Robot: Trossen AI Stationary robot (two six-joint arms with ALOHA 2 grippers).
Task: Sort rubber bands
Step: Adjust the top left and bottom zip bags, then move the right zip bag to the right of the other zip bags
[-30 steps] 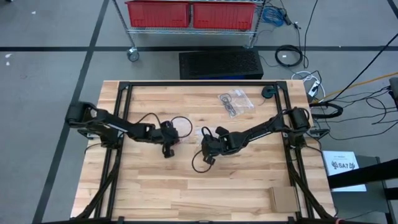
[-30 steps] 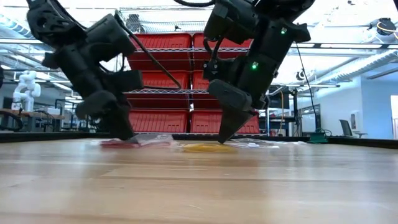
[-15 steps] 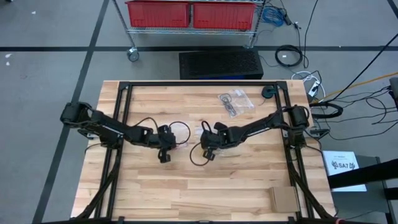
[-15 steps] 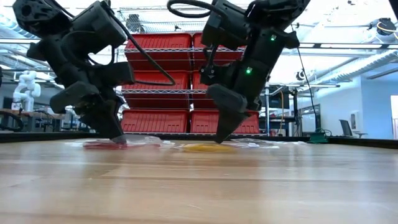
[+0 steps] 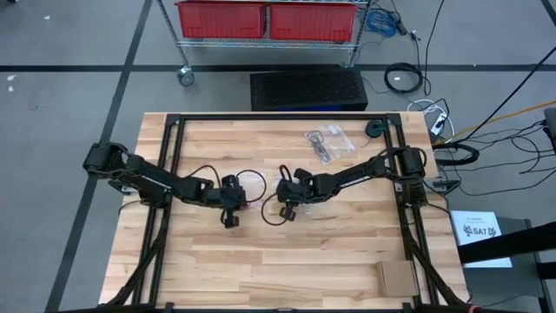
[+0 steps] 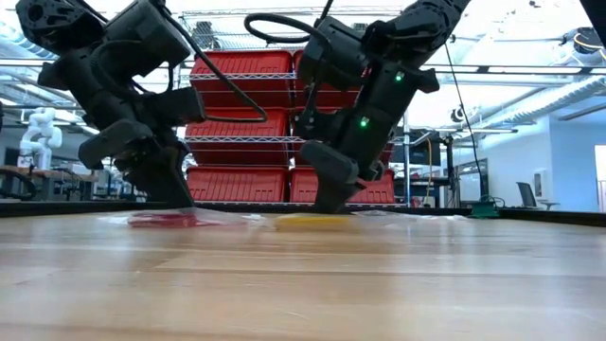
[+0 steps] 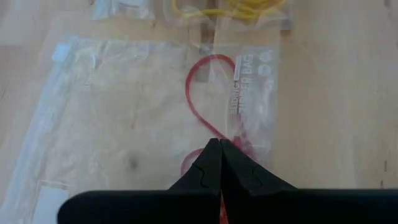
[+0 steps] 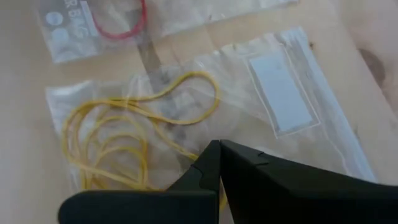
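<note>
Left gripper [image 7: 220, 152] pinched on red rubber band [image 7: 202, 99] over its clear bag [image 7: 112, 118]; right gripper [image 8: 219, 155] closed above yellow bands [image 8: 118, 137]. Risk: bag lifts with band

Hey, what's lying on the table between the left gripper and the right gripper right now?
Clear plastic bags, seen in the high view between the left gripper and right gripper; the low view shows red bands and yellow bands there.
</note>
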